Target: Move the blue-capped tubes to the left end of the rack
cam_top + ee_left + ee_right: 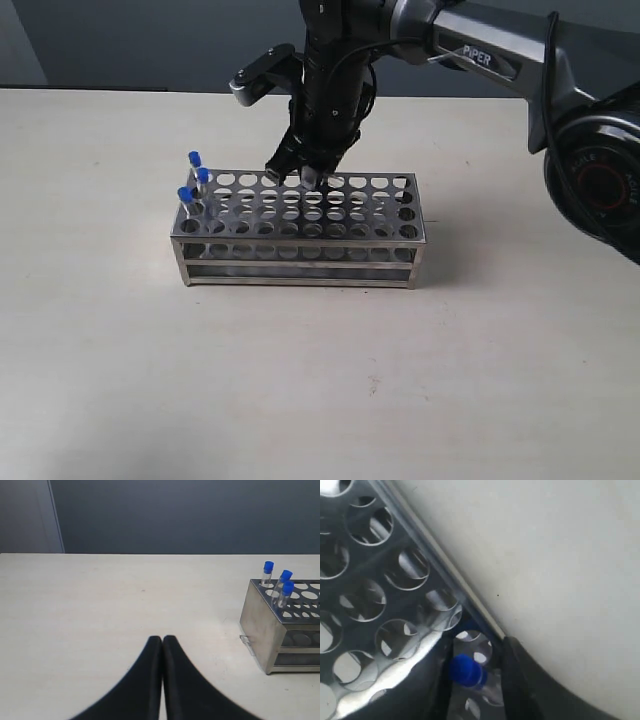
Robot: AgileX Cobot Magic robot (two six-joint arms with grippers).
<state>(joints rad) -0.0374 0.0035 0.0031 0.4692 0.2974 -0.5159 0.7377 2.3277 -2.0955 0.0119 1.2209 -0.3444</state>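
Rack: the rectangular silver metal rack (300, 246), its top plate pierced with rows of round holes, stood mid-way on the pale beige table (320, 390).
Tubes in place: three of the slim clear plastic blue-capped tubes (202, 176) stood upright in holes at the rack's left end, close together.
Fourth tube: the fourth tube (466, 672) showed only in the right wrist view, its blue cap between the dark fingers (520, 680), over holes beside the rack's long edge.
Right gripper: the black right gripper (295, 177) hung over the back row near the middle of the rack, one finger on each side of the cap. Whether they pressed on the tube could not be told.
Left gripper: the black left gripper (162, 647) had its two fingers together on nothing, above bare table and well apart from the rack's left end.
Progress: judged three of four done, with one tube to be carried to the left end and set in a free hole by the others.
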